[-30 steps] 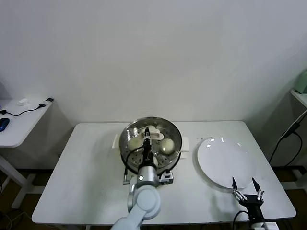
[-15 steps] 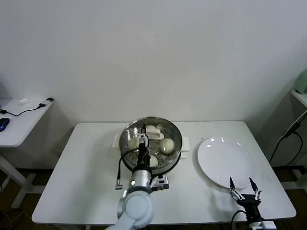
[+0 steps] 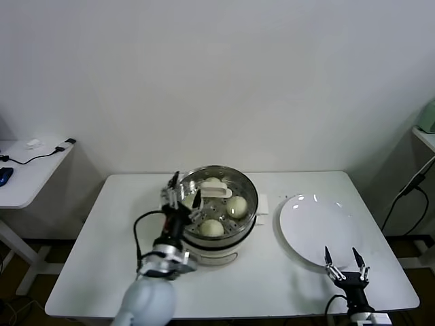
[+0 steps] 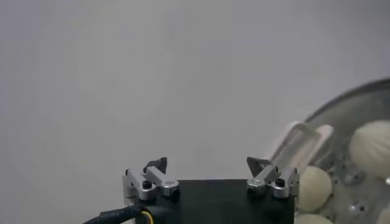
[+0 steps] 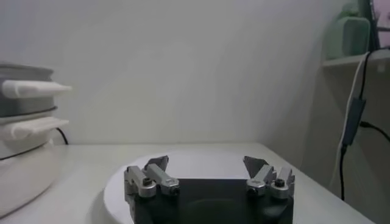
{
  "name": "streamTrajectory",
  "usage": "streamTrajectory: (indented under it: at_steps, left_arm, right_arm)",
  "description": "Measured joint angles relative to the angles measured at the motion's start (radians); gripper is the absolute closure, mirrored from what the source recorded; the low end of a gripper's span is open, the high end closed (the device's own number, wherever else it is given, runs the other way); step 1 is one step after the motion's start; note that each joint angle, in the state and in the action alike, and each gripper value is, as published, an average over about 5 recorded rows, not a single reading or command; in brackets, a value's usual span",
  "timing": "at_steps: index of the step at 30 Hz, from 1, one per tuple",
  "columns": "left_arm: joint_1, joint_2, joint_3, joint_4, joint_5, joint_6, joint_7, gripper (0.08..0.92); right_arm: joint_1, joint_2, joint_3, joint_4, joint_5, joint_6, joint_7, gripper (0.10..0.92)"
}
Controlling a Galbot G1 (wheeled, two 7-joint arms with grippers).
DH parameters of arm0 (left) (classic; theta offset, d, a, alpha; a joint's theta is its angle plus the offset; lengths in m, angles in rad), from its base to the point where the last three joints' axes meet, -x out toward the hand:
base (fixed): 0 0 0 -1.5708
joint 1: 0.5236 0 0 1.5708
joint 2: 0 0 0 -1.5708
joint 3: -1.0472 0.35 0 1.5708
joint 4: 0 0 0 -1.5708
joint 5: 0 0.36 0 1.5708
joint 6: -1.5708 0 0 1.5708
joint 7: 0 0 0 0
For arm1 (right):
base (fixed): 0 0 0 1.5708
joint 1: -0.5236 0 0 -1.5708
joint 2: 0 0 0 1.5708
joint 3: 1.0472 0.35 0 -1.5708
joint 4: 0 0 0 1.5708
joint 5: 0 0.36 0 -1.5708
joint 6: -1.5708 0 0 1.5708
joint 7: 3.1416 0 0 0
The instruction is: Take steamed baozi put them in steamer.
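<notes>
The steamer [image 3: 249, 219] is a shiny steel pot on a cream base at the table's middle. Several cream-white baozi lie on its perforated tray: one at the front [image 3: 212, 227], one at the right [image 3: 236, 205], one at the back [image 3: 213, 182]. Another at the left is partly hidden by my left gripper [image 3: 185, 188]. That gripper is open and empty, raised over the steamer's left rim. The left wrist view shows it open [image 4: 207, 164], with baozi [image 4: 373, 146] beyond it. My right gripper [image 3: 342, 261] is open and empty at the plate's front edge.
A flat white plate [image 3: 314, 227] lies right of the steamer and also shows in the right wrist view [image 5: 119, 182]. A side table [image 3: 27, 170] with cables stands at the far left. A cable hangs at the right wall.
My left gripper has drawn back from the lid handle of the steamer and moved left to its rim. The front baozi it covered now lies in view on the tray. The right gripper has barely shifted.
</notes>
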Motion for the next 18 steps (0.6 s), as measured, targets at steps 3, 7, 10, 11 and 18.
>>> streamTrajectory:
  at_steps: [3,7,10,11,18]
  left_arm:
    - [0.051,0.019,-0.103,-0.006,-0.201,-0.098,-0.020,0.177]
    - [0.119,0.058,-0.225,0.018,-0.465,-0.232,-0.026,0.177]
    - [0.162,0.085,-0.285,0.059,-0.644,-0.323,-0.017,0.177]
    - [0.175,0.092,-0.300,0.074,-0.696,-0.349,-0.013,0.177]
    - [0.227,0.119,-0.350,0.189,-0.936,-0.497,0.018,0.177]
  right_arm:
    - [0.002,0.002,-0.002,0.002,-0.001,0.016,-0.001,0.203]
    - [0.007,0.002,-0.005,0.001,-0.003,0.029,0.002,0.203]
    - [0.013,0.003,-0.009,-0.003,-0.005,0.035,0.007,0.203]
    - [0.014,0.003,-0.011,-0.004,-0.005,0.036,0.008,0.203]
    - [0.018,0.008,-0.021,-0.014,-0.006,0.038,0.013,0.203]
